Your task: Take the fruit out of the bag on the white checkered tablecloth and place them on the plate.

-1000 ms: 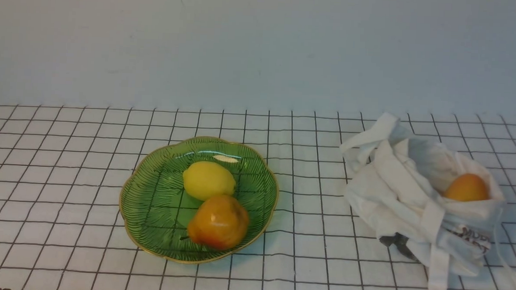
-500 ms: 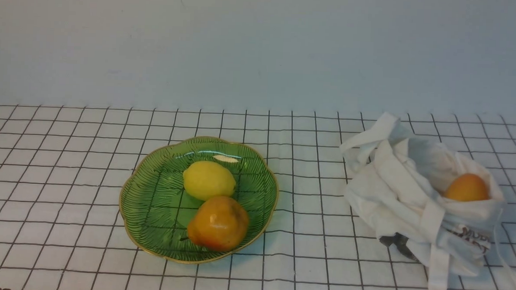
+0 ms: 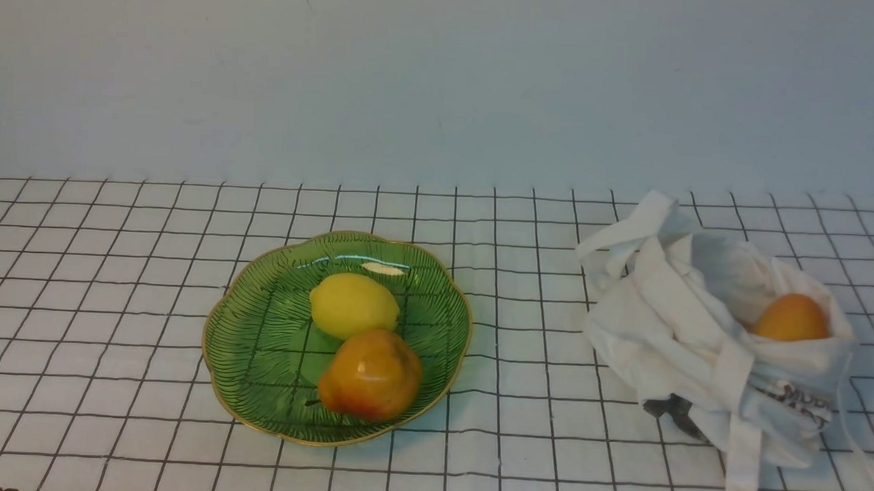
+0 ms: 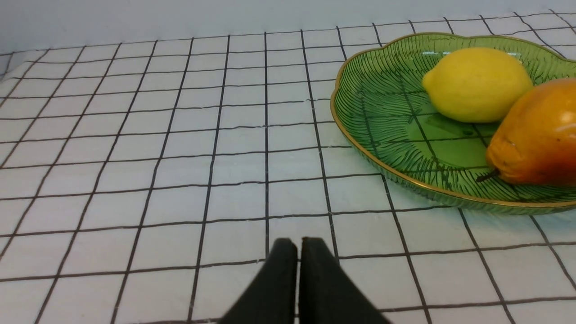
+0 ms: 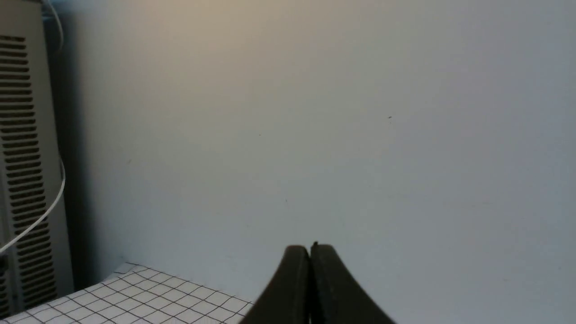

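Note:
The green plate (image 3: 256,341) with a gold rim sits left of centre on the checkered tablecloth (image 3: 112,261). A yellow lemon-like fruit (image 3: 353,305) and an orange pear with a red blush (image 3: 370,375) lie on it. The white cloth bag (image 3: 684,337) lies crumpled at the right, and an orange fruit (image 3: 791,318) shows in its open mouth. My left gripper (image 4: 299,245) is shut and empty, low over the cloth, apart from the plate (image 4: 382,103). My right gripper (image 5: 310,249) is shut and empty, raised and facing the wall. Neither arm shows in the front view.
A pale wall stands behind the table. A grey vented unit (image 5: 22,171) with a white cable stands beside the table's corner in the right wrist view. A small dark object (image 3: 666,409) pokes out under the bag's front.

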You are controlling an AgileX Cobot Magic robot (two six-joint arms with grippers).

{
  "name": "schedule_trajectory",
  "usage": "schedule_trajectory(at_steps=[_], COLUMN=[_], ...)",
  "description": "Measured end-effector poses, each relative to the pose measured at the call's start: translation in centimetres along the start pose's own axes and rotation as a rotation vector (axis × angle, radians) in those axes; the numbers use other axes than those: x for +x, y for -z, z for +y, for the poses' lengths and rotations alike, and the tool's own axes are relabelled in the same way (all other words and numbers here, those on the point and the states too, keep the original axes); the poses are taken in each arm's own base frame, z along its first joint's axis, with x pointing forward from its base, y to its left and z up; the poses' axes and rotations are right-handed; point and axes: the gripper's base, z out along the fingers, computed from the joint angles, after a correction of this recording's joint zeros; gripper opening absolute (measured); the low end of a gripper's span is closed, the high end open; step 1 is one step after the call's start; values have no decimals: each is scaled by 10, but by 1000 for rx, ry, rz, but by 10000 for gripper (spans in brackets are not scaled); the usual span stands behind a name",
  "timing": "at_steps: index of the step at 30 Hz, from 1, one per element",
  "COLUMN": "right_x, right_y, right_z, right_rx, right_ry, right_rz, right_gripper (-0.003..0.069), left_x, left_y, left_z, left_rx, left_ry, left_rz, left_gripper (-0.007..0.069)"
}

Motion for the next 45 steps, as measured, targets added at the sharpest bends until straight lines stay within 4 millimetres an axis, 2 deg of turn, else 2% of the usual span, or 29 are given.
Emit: schedule_trajectory(at_steps=[2,7,14,18,19,45], right_x=[4,29,118,167,171,170], right_y=[-1,-6,-13,-6,-6,-7], right_z=[0,0,-15,-20,-20,-21], right_rx=[-3,59,377,456,465,473], right_ry=[4,39,101,66,52,37], right_rz=[9,75,361,513,519,472], right_gripper=[-14,-14,-14,-14,-14,-14], left_x=[0,0,0,0,0,0], left_y=[0,0,0,0,0,0], left_z=[0,0,0,0,0,0], left_rx=[0,0,0,0,0,0], left_ry=[0,0,0,0,0,0], left_rz=[0,0,0,0,0,0], left_gripper=[-8,-8,-8,-8,-8,-8])
